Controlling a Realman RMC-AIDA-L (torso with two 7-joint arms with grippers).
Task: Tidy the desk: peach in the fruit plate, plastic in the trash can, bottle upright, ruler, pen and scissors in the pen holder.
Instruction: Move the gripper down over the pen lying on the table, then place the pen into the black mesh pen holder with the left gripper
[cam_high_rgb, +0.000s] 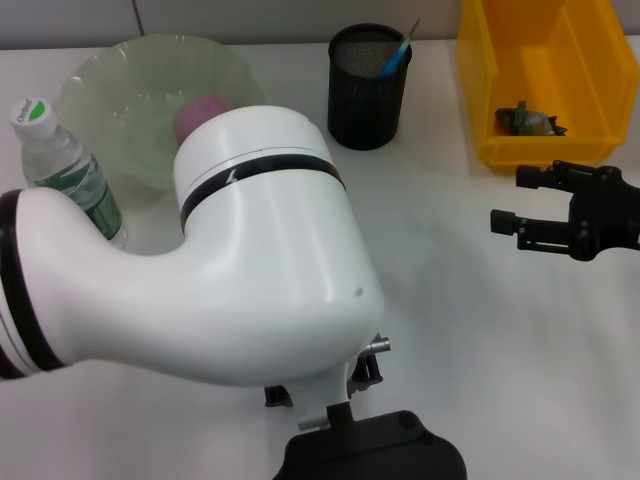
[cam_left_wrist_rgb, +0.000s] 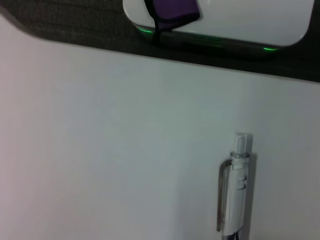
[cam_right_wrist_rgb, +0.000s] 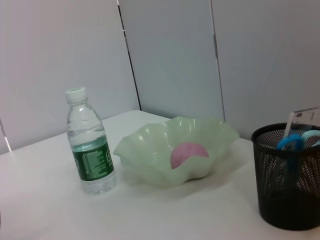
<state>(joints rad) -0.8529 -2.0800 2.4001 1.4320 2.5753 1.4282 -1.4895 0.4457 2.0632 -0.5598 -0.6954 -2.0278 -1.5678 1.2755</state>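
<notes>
White worktop (cam_high_rgb: 480, 330), with pink peach (cam_high_rgb: 200, 115) already in the green fruit plate (cam_high_rgb: 120, 80). Bottle (cam_high_rgb: 60, 165) upright just beside that plate. Black mesh pen holder (cam_high_rgb: 367, 95) holding blue-handled scissors (cam_high_rgb: 395, 58). Crumpled plastic (cam_high_rgb: 525, 120) in the yellow trash can (cam_high_rgb: 545, 80). Pen (cam_left_wrist_rgb: 235, 187) flat on the worktop below the left wrist camera. Right end effector (cam_high_rgb: 510, 200) hovering near the trash can, fingers spread wide. Left end effector: partly open, low over the worktop.

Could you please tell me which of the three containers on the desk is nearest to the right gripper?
The yellow bin: it sits directly beyond the right gripper. The black mesh pen holder and green fruit plate lie farther toward the robot's left.
</notes>
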